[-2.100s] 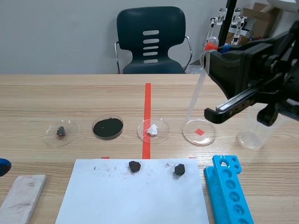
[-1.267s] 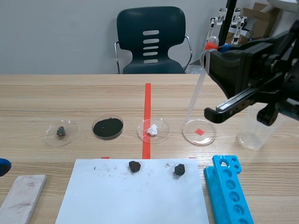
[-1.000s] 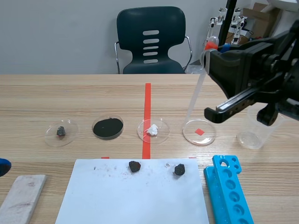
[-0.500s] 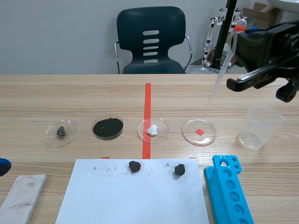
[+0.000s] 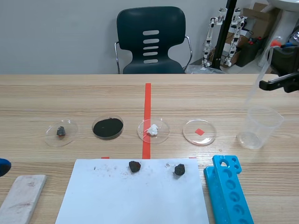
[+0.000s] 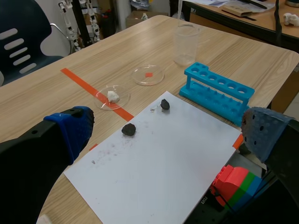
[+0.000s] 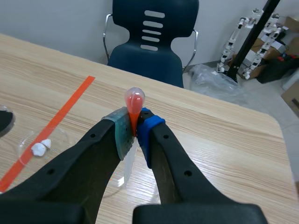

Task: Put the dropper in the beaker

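The dropper (image 7: 134,103) is squeezed between the fingers of the right gripper (image 7: 133,133) and is held just above the beaker (image 5: 259,127). It has been moved over from the dish (image 5: 199,132). The left gripper (image 6: 166,135) is spread wide.

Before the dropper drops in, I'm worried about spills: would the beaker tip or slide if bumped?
The beaker looks like thin clear plastic and seems empty, so probably light and slides easily. It stands taller than its base is wide, so a bump near the rim might tip it.
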{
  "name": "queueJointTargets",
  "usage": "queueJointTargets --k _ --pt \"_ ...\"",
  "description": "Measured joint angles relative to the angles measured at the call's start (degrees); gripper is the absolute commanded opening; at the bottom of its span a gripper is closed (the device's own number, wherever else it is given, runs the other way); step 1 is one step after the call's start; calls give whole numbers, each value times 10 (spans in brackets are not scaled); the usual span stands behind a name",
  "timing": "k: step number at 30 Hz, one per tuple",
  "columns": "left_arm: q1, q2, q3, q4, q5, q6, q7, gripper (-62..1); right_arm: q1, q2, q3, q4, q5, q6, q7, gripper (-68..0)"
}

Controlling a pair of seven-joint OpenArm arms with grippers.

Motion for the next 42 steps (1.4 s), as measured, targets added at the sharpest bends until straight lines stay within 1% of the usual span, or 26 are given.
queueJointTargets --k 2,4,6,10,13,17,25,29,35,37,40,42 --pt "0 0 0 0 0 0 0 14 0 20 0 -4 0 -19 10 -665" --pt "0 0 0 0 0 0 0 14 0 38 0 -9 0 -26 14 -665" --pt "0 0 0 0 0 0 0 14 0 51 0 -15 0 -40 16 -665" --pt "0 0 0 0 0 0 0 14 0 67 0 -32 0 -52 28 -665" --pt "0 0 0 0 0 0 0 14 0 69 0 -43 0 -62 31 -665" --pt "0 0 0 0 0 0 0 14 0 69 0 -64 0 -62 48 -665" --pt "0 0 0 0 0 0 0 14 0 68 0 -97 0 -60 65 -665" --pt "0 0 0 0 0 0 0 14 0 68 0 -117 0 -60 87 -665" --pt "0 0 0 0 0 0 0 14 20 67 0 -168 0 -60 90 -665" --pt "0 0 0 0 0 0 0 14 30 67 0 -186 0 -59 100 -665" --pt "0 0 0 0 0 0 0 14 42 67 0 -212 0 -54 128 -665" --pt "0 0 0 0 0 0 0 14 50 67 0 -231 0 -43 140 -665"
